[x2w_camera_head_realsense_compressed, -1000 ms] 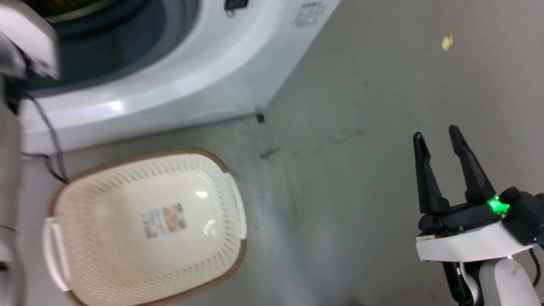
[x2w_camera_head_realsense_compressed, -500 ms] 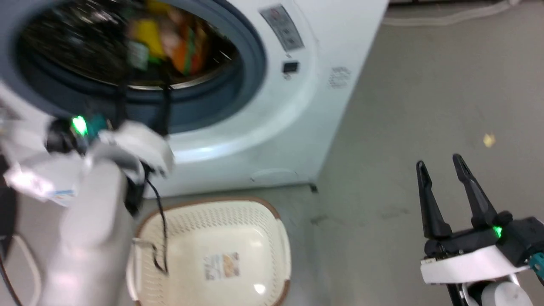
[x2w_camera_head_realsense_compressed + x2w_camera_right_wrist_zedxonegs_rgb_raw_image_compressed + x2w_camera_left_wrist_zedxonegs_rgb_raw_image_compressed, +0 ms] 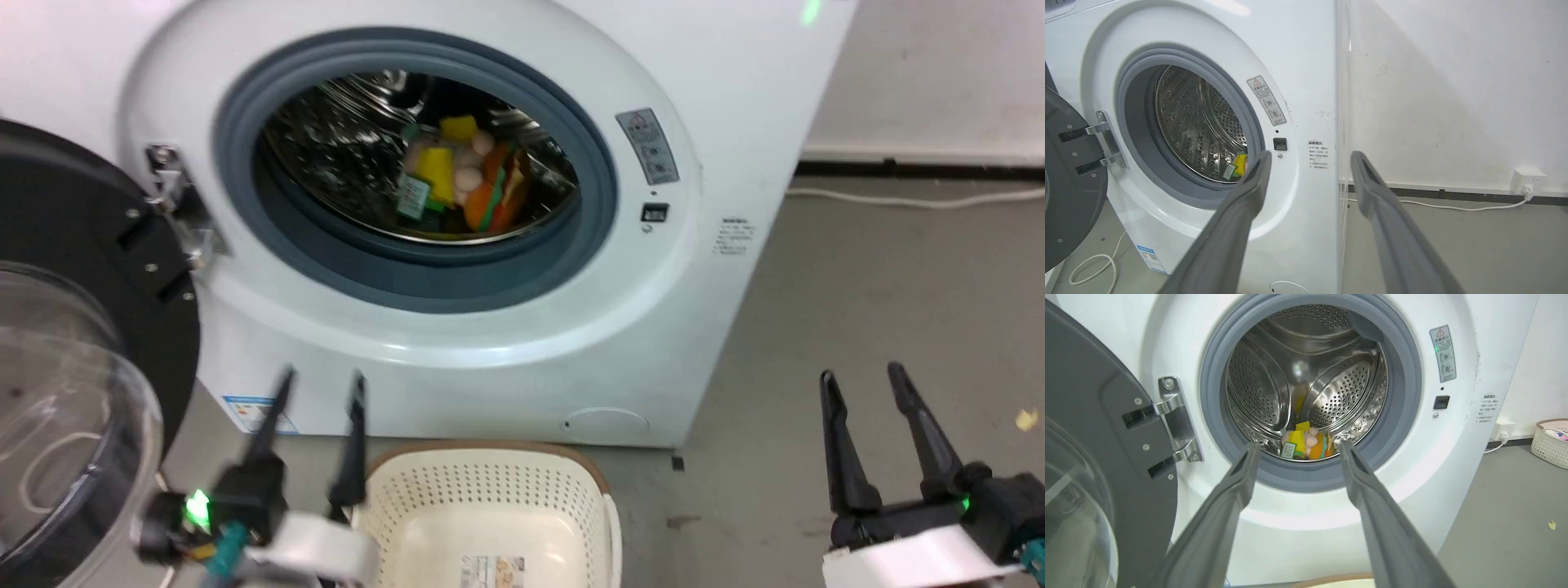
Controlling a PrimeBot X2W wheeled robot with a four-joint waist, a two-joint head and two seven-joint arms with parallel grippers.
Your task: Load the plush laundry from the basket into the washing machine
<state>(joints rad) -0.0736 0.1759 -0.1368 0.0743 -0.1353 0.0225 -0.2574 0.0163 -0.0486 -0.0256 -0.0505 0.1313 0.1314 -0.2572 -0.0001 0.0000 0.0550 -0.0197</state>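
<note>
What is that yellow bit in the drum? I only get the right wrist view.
Observer: Part of the plush laundry. The head view shows an orange hamburger and a pale pink figure lying in the drum.
Operator: Anything left in the basket?
Observer: The part of the basket in the head view holds just a label sticker.
Operator: Where is the other gripper?
Observer: The left gripper is open and empty in front of the washer, by the basket's left edge in the head view.
</note>
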